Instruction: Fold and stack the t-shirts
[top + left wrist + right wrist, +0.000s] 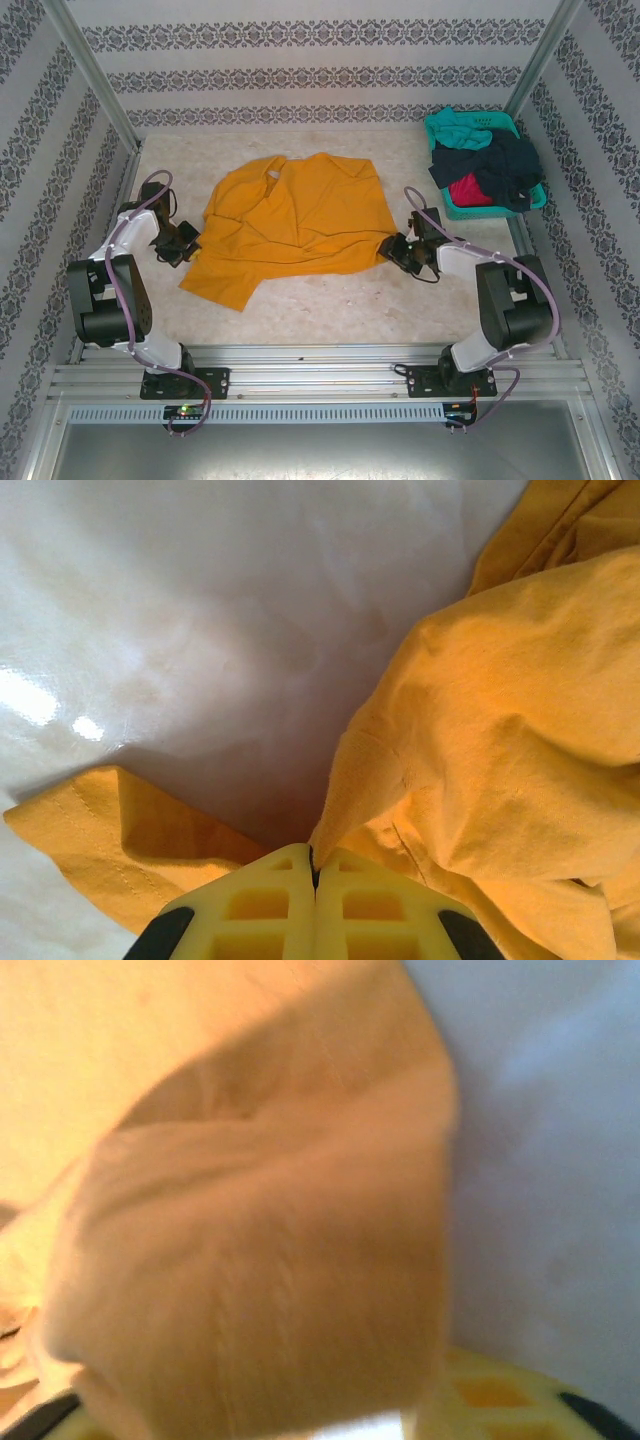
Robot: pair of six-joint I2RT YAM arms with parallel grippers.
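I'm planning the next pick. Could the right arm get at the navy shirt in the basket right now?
Probably, yes: the navy shirt lies topmost in the basket, on the side of the right gripper, with bare table between. But that gripper is closing on the orange shirt's edge, so it should leave that first.

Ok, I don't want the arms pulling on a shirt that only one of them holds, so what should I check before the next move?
1. Left gripper shut on the orange shirt: ok, cloth is pinched between its closed fingers.
2. Right gripper gripping the shirt's right edge: not yet, it is still closing; its wrist view is blurred, with cloth draped across it.
3. Shirt lying flat: not ok, it is creased and bunched.
4. Bare table in front of the shirt: ok.
5. Other shirts in the basket, apart from the orange one: ok.
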